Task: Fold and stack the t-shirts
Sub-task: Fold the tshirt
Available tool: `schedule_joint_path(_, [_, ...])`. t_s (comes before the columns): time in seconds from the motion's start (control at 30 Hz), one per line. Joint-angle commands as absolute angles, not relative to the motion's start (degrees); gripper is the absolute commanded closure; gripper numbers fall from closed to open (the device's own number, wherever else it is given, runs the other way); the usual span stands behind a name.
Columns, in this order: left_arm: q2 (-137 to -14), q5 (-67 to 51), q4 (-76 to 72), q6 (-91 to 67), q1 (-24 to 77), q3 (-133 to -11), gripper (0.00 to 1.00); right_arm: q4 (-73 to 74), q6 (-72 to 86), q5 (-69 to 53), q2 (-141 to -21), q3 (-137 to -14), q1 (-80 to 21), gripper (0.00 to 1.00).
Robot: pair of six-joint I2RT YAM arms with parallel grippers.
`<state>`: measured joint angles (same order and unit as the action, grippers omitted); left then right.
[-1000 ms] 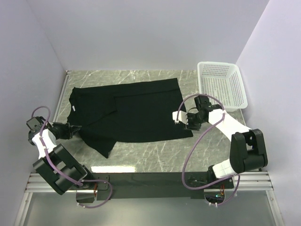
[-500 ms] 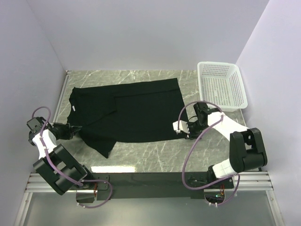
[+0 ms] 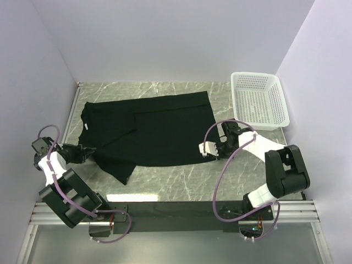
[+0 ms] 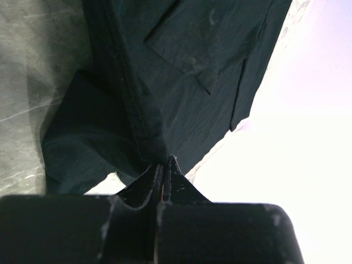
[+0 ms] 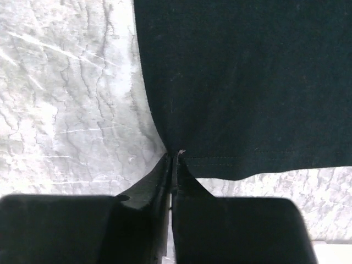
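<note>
One black t-shirt lies spread on the marble table, partly folded, its collar at the left. My left gripper is shut on the cloth at the shirt's near-left shoulder; in the left wrist view the dark fabric runs straight out of the closed tips. My right gripper is shut on the shirt's near-right hem corner; in the right wrist view the stitched hem meets the closed tips. No logo shows.
A white perforated basket stands at the back right corner of the table. Lilac walls close in the left, back and right sides. Bare marble lies between the shirt and the table's near edge.
My right gripper has moved nearer and down onto the shirt's near-right hem corner and shut on it. The left arm and the shirt have stayed where they were.
</note>
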<state>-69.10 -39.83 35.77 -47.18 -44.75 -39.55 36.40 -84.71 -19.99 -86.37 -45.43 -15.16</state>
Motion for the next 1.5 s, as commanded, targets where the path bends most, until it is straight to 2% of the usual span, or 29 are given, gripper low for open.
schedule_joint_path(0.0, [-68.12, -41.04, 34.89, -45.70, -45.09, -40.08, 0.99, 34.63, -84.38, -19.24, -85.26, -43.51, -15.38, 1.00])
schedule_joint_path(0.2, [-68.73, -41.22, 35.07, -46.05, -45.18, -41.92, 0.99, 41.37, -82.98, -24.68, -80.86, -48.94, -14.15, 1.00])
schedule_joint_path(0.4, [-68.64, -41.13, 34.02, -48.42, -45.26, -43.06, 0.99, 47.90, -81.13, -28.21, -84.98, -59.14, -11.34, 1.00])
schedule_joint_path(0.87, [-69.34, -41.48, 28.13, -54.31, -46.49, -43.59, 0.99, 45.79, -68.83, -26.81, -97.99, -72.93, -9.14, 1.00])
schedule_joint_path(1.47, [-83.49, -41.22, 22.06, -56.25, -46.14, -51.23, 0.99, 42.45, -58.45, -25.49, -109.86, -87.36, -9.05, 1.00])
